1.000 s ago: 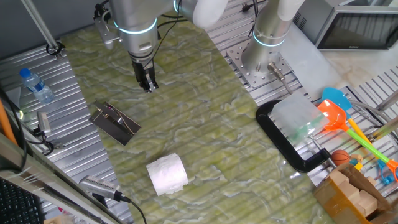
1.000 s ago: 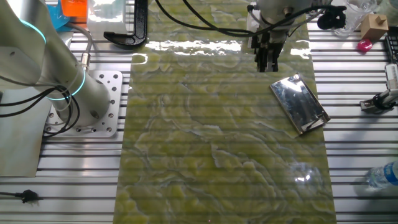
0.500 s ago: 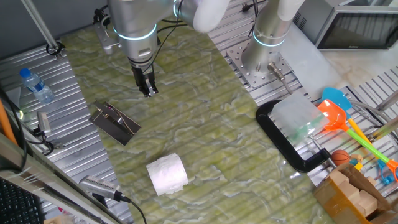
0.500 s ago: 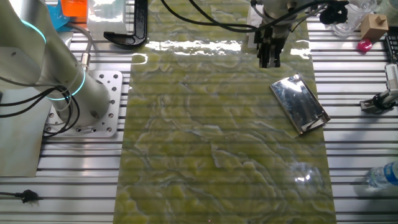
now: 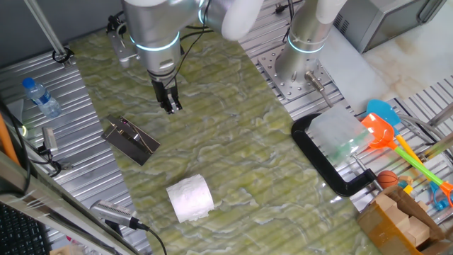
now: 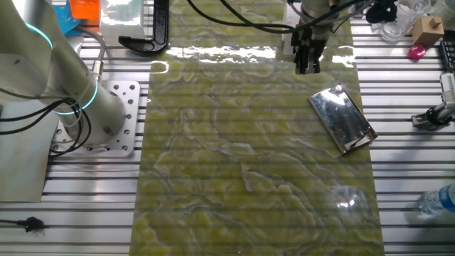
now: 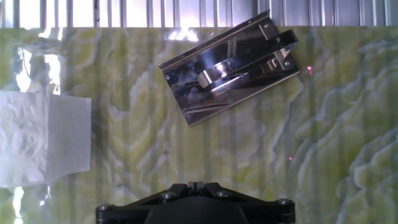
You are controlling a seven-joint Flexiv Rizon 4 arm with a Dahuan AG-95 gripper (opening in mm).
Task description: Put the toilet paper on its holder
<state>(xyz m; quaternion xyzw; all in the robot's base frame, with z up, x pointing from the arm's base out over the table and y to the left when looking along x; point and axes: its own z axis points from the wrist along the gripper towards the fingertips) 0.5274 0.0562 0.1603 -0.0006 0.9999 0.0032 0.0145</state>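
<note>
The toilet paper [image 5: 190,197] lies on its side on the green mat near the front, a white embossed roll; the hand view shows the toilet paper [image 7: 43,138] at the left edge. The holder [image 5: 131,139] is a shiny dark metal plate with a thin rod, lying flat near the mat's left edge; the holder [image 6: 342,119] also appears in the other fixed view, and the hand view has the holder [image 7: 230,65] at its upper middle. My gripper [image 5: 170,106] hangs above the mat beyond the holder, shut on nothing. From the side the gripper [image 6: 306,67] points down; the gripper [image 7: 196,184] shows its fingers pressed together.
A clear water bottle [image 5: 40,97] lies on the slatted table to the left. A big black C-shaped clamp [image 5: 329,166] sits right of the mat, with bright plastic toys [image 5: 386,127] beyond it. A second arm's base [image 5: 304,57] stands at the back right.
The gripper has drifted a little across the mat, staying shut. The roll and the holder have not moved.
</note>
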